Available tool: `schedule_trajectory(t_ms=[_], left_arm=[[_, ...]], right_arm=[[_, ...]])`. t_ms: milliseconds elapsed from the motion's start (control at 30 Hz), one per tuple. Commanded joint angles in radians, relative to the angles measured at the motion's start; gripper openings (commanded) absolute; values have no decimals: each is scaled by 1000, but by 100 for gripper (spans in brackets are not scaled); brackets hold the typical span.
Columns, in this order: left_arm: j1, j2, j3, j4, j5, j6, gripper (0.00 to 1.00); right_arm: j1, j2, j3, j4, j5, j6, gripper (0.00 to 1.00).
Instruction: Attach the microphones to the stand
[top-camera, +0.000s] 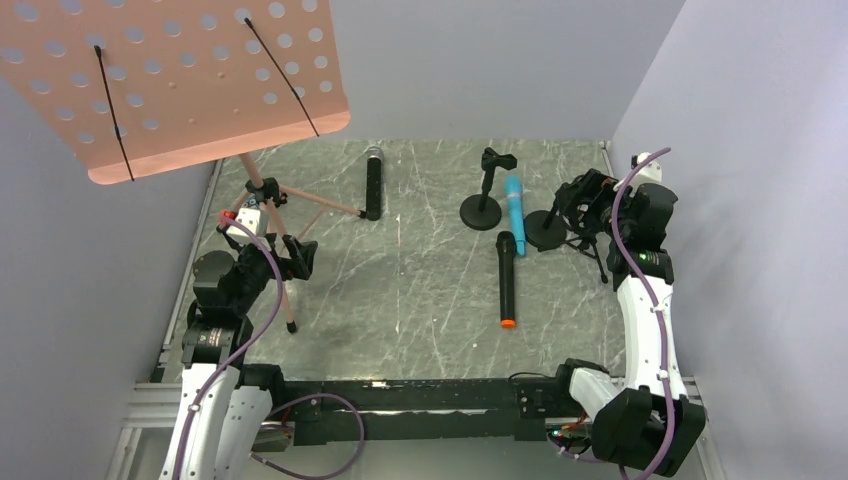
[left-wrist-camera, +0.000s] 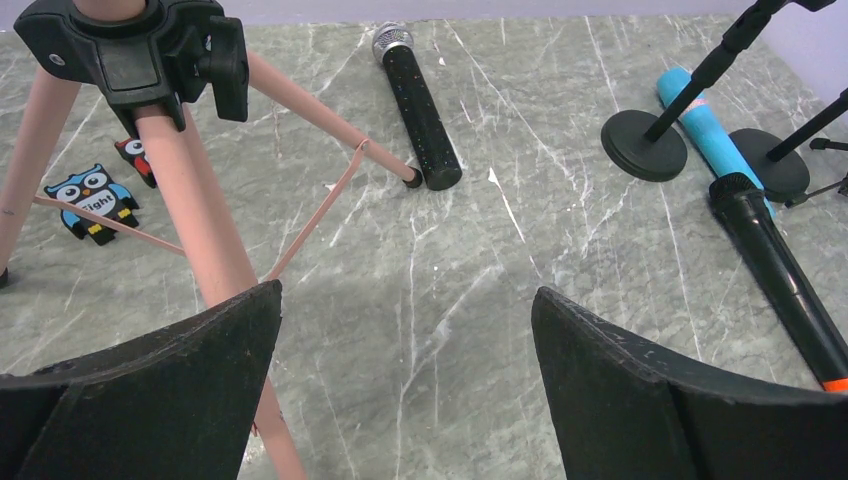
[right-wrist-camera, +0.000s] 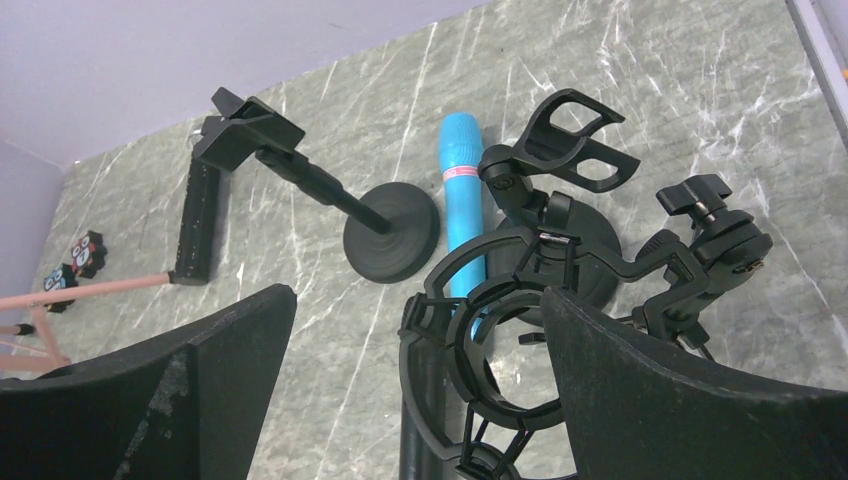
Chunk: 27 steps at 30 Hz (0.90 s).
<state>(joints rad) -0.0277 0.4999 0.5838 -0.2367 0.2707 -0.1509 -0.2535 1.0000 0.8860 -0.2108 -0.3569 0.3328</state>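
**Top view.** The short black desk stand with a round base (top-camera: 481, 210) serves as the marker. On the grey marbled bench (top-camera: 420, 300), the bright blue microphone (top-camera: 514, 200) lies just right of that stand. The all-black microphone with orange end (top-camera: 507, 280) lies toward the arms from it. The black microphone with silver mesh head (top-camera: 373, 185) lies well to its left. None of them sits in a clip. The left gripper (top-camera: 303, 256) hangs far left of the stand and the right gripper (top-camera: 572, 212) hangs to its right.

**Left wrist.** The jaws are wide apart and hold nothing. The mesh-headed microphone's tail lies just beside a foot of the pink tripod (left-wrist-camera: 200, 220).

**Right wrist.** The jaws are spread and empty, and a black ring shock mount (right-wrist-camera: 505, 365) sits between them.

The step in hand looks like a first pick. Taking the blue one across mid-barrel should keep the fingers clear of the stand's base. It should be lifted level and pressed into the clip gently, since the light stand may tip.
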Motion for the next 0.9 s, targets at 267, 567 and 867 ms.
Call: schedule_trajectory(t_ms=[267, 567, 867], left_arm=[[-2, 1, 33, 35, 6, 4, 99], [-65, 78, 72, 59, 174, -43, 99], [-422, 258, 238, -24, 8, -103, 99]], right_arm=[[-9, -16, 19, -16, -27, -12, 100], [-6, -42, -65, 15, -463, -365, 100], [-5, -32, -17, -115, -557, -568, 100]])
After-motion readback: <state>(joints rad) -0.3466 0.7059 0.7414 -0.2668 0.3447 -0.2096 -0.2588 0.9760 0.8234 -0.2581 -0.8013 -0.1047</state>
